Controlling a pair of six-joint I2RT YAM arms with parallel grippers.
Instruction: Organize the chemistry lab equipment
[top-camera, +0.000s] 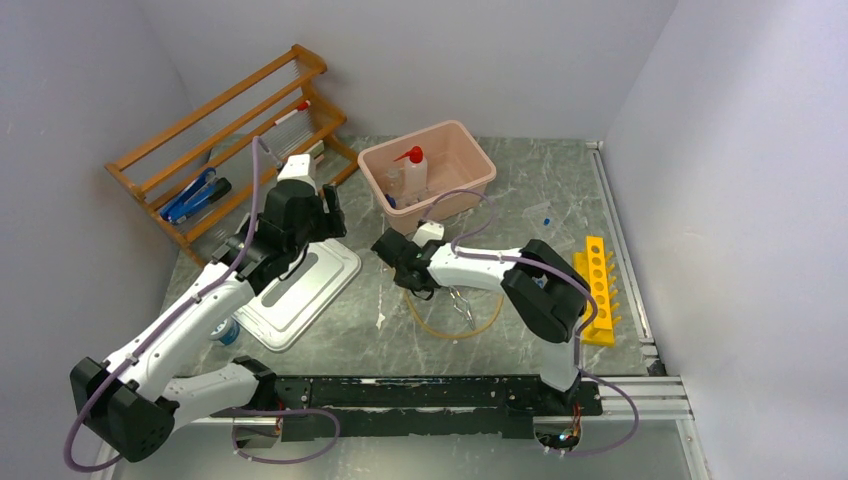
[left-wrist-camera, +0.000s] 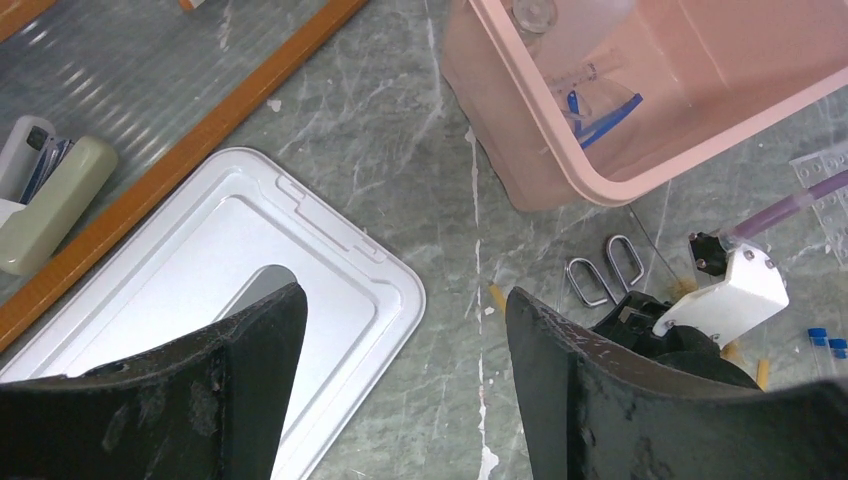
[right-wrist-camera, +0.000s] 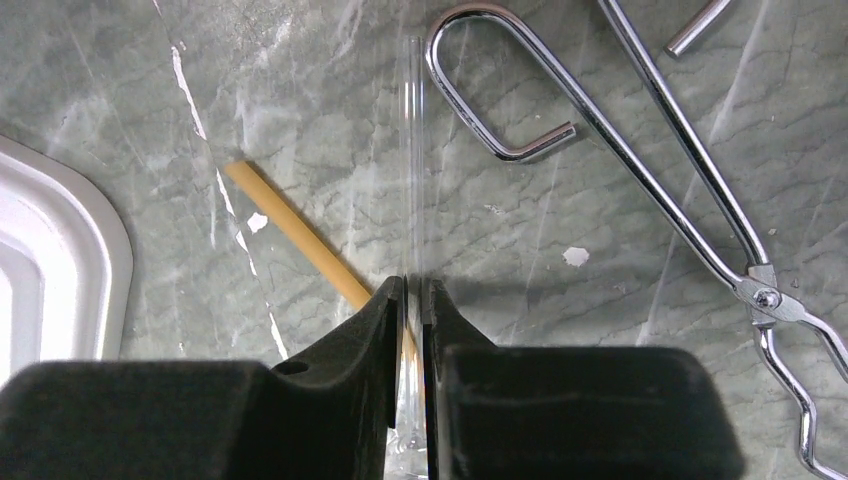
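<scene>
1. Orange wooden shelf rack (top-camera: 230, 130): far left, leaning at the back wall. A blue tool (top-camera: 195, 195) lies on its lower shelf.
2. Left hand (left-wrist-camera: 405, 310): fingers spread wide apart, holding nothing. It hangs over the far corner of item 3 and the bare surface beside it.
3. Flat white plastic lid (top-camera: 300, 290): lies on the grey-green marbled surface (top-camera: 540, 180), just beside the shelf rack's foot.
4. Pink plastic tub (top-camera: 470, 190): open, at centre rear.
5. White red-capped squeeze bottle (top-camera: 413, 172): upright inside the tub, at its left end. A clear blue-trimmed item (left-wrist-camera: 600, 110) lies beside it; too unclear to name.
6. Right hand (right-wrist-camera: 413, 300): fingers pressed almost together, pinching item 7, in front of the tub.
7. Thin clear glass rod (right-wrist-camera: 412, 150): one end is between the right fingers and the rest runs out ahead of them. Whether it is lifted cannot be told.
8. Tan rubber tubing (right-wrist-camera: 290, 235): on the surface, one end passing under the right fingers, the rest in a loop.
9. Metal tongs (right-wrist-camera: 680, 150): lie flat, just right of the rod, apart from it.
10. Blue-capped clear tubes (left-wrist-camera: 828, 345): on the surface, right of the right hand.
11. Yellow tube rack (top-camera: 598, 290): far right, along the rail.
</scene>
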